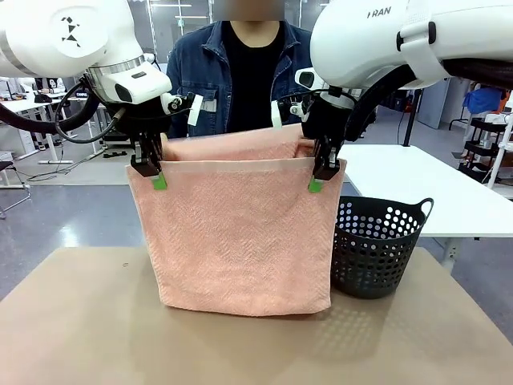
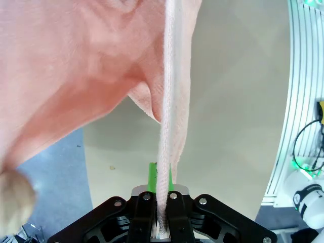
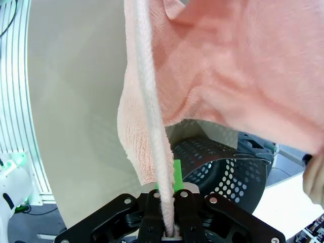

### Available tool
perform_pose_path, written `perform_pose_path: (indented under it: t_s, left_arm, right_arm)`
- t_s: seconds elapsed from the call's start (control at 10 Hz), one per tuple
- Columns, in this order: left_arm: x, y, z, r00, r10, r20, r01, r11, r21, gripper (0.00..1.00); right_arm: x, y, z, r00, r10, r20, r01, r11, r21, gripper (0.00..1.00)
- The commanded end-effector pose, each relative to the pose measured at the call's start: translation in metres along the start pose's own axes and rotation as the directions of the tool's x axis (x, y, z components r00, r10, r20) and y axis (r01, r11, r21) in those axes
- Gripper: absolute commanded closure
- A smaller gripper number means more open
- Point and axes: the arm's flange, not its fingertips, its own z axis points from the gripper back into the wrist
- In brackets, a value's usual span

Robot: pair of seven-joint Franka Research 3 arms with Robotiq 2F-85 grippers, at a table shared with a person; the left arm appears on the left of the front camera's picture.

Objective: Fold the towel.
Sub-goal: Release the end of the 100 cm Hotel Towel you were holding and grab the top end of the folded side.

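Nearest you, the towel's (image 1: pixel 240 241) lower hem looks to be resting on the table (image 1: pixel 72 321) at 6 o'clock, with the sheet hanging flat above it. If you lower the arms or push them toward 12 o'clock unevenly, that hem may drag and buckle. The fold would then land skewed.

Above it, the left gripper (image 1: pixel 156 178) is clamped shut on the towel's 10 o'clock corner. The right gripper (image 1: pixel 319 180) is clamped on the 2 o'clock corner. Both wrist views show the thick hem edge running between the jaws, with the rest of the cloth falling away to one side. You hold an edge only, so a sharp tug could pull a corner free and drop the sheet sideways. Spreading the arms would strain that pinch, and closing them would let the top edge sag.

At 3 o'clock, just beside the hanging edge, stands the black basket (image 1: pixel 377 249). You cannot tell whether the cloth touches it. A swing that way could snag the edge or nudge the basket.

Farthest, at 12 o'clock, a second layer of towel runs back toward the person (image 1: pixel 240 72), whose hands show at its far end. If they hold that end, moving out of step with them would stretch or twist the cloth.
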Motion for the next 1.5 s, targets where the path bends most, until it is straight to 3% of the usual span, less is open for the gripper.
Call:
perform_pose_path:
  t_s: [0.0, 1.4]
  left_arm:
    - [-0.0015, 0.0008, 0.0004, 1.0, -0.004, -0.004, 0.004, 1.0, 0.002, 1.0]
    - [-0.0015, 0.0008, 0.0004, 1.0, -0.004, -0.004, 0.004, 1.0, 0.002, 1.0]
  right_arm:
    - [0.0, 0.0001, 0.0015, 1.0, 0.004, -0.003, -0.004, 1.0, -0.009, 1.0]
    - [0.0, 0.0001, 0.0015, 1.0, 0.004, -0.003, -0.004, 1.0, -0.009, 1.0]
